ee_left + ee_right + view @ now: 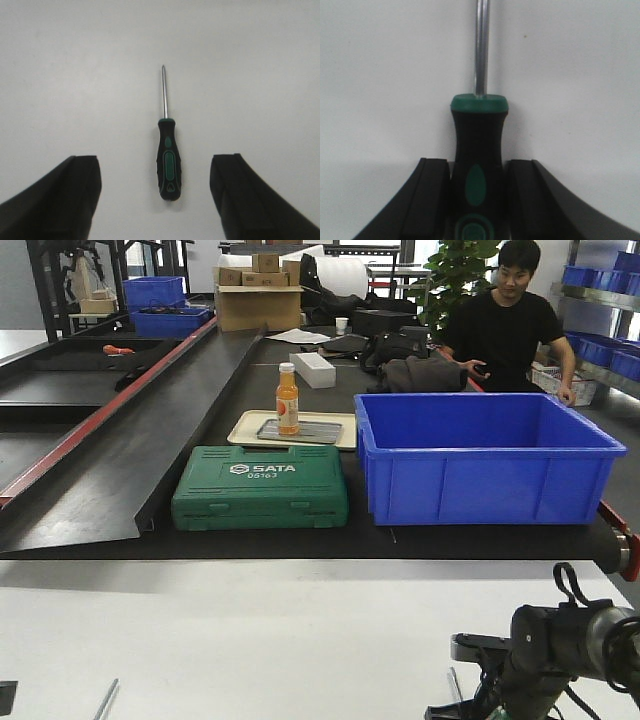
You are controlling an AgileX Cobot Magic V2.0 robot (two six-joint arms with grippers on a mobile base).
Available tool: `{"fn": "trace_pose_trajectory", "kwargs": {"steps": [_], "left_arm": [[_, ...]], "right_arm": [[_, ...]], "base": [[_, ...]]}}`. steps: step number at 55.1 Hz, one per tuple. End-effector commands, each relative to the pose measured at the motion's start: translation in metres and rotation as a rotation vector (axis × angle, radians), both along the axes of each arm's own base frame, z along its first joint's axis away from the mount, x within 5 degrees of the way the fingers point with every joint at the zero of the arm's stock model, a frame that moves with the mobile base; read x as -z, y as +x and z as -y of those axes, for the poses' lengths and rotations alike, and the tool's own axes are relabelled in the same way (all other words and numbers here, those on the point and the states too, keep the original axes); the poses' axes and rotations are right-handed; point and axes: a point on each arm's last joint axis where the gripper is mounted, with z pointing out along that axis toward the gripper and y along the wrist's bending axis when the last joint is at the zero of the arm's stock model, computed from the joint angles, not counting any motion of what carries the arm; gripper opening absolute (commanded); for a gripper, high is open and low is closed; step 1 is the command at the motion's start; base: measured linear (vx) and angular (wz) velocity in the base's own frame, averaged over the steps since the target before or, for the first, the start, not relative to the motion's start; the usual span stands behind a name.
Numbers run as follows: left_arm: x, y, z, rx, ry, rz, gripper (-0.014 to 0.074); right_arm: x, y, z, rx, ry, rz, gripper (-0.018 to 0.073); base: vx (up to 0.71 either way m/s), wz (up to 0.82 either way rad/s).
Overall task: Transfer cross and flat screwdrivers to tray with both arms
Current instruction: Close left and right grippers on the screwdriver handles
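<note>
In the left wrist view one screwdriver [168,165] lies flat on the white table, black handle with green patches toward me and thin shaft pointing away to a pointed tip. My left gripper [156,162] is open, a finger on each side of the handle and well clear of it. In the right wrist view my right gripper [477,167] is shut on the handle of the other screwdriver [479,135], whose shaft runs up out of frame. The front view shows both shafts, one at the left [105,700] and one by the right arm [455,682]. The tray is out of both wrist views.
Beyond the white table runs a black bench with a green SATA tool case [260,488] and a deep blue bin [480,455]. Behind them is a cream tray [245,430] with an orange bottle [287,398]. A person [510,325] sits at the far right.
</note>
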Motion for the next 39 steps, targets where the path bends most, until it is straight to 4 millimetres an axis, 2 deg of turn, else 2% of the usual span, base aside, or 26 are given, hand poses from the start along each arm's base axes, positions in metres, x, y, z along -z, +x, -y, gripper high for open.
{"fn": "trace_pose_trajectory", "kwargs": {"steps": [1,8,17,26,39], "left_arm": [[0.002,0.035,0.002,-0.007,-0.007,-0.034,0.0580],[0.023,0.071,0.003,-0.005,-0.003,-0.162,0.0573],[0.055,0.100,0.004,-0.004,0.001,-0.298,0.0547],[0.087,0.115,0.004,-0.005,0.003,-0.369,0.0518],[0.123,0.124,0.005,0.005,0.009,-0.443,0.0515]], "right_arm": [[-0.007,0.002,-0.005,0.009,0.033,0.029,-0.0011],[-0.007,0.002,-0.005,-0.001,0.032,0.024,-0.0008],[-0.007,0.002,-0.005,-0.011,0.031,0.021,-0.0008],[-0.007,0.002,-0.005,-0.011,0.031,0.021,-0.0008],[-0.007,0.001,-0.005,-0.012,0.031,0.020,-0.0008]], "base": [[0.00,0.00],[0.00,0.00],[0.00,0.00],[0.00,0.00],[0.00,0.00]]}}
